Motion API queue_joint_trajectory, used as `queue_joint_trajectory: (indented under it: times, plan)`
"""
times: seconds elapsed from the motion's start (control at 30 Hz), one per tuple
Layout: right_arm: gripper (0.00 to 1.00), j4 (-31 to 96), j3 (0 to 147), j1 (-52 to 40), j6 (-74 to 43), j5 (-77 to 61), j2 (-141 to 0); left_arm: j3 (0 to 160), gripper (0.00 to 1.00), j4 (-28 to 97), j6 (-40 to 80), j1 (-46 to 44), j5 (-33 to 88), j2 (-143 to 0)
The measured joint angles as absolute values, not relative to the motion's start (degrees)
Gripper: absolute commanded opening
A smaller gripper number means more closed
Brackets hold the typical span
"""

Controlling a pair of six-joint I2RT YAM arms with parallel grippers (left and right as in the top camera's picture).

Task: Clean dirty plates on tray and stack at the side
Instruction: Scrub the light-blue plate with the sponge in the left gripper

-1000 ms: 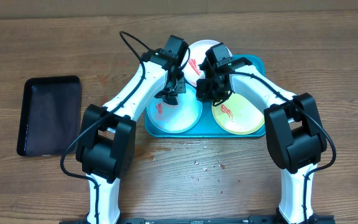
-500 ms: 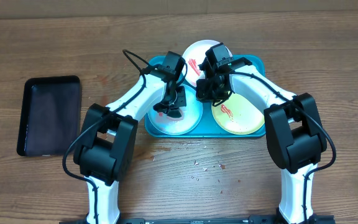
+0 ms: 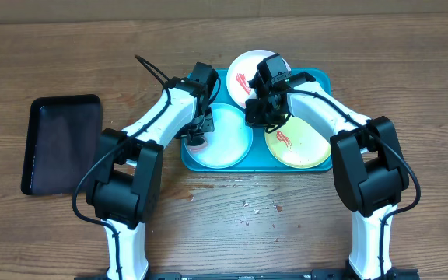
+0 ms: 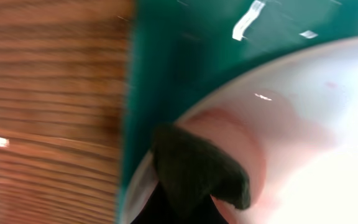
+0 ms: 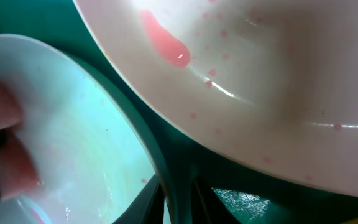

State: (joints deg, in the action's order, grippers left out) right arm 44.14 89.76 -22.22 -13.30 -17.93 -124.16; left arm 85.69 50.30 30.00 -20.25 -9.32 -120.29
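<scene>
The turquoise tray holds three plates. The white plate at the back has a red smear. The yellow-green plate at the front right has one too. My left gripper is shut on a dark sponge. It presses the sponge on the left edge of the mint-blue plate, where a pink smear surrounds it. My right gripper is slightly open over this plate's right rim. The white plate fills the top of the right wrist view.
A smaller black tray lies on the wooden table at the left. Small crumbs and red specks are scattered on the table in front of the turquoise tray. Both arms reach over the tray from the near side.
My left gripper has swept the sponge from the plate's back middle to its left edge, over the red smear. My right arm has not moved.
</scene>
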Motion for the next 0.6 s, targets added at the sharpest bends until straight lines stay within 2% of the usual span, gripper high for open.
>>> queue_joint_trajectory:
  times: [0.3,0.43,0.6]
  plan:
    - [0.17,44.1,89.76,-22.24,-13.32,-18.39,-124.16,96.07,0.04,59.7,29.78,-19.94,-14.09,-122.08]
    - [0.17,43.97,89.76,-22.22,-13.43,-18.0,-124.16,101.08,0.04,59.66,28.03,-19.4,-8.05,-122.08]
    - [0.17,43.51,89.76,-22.2,-13.5,-17.89,-124.16,99.33,0.04,56.73,26.79,-19.53,1.1,-122.08]
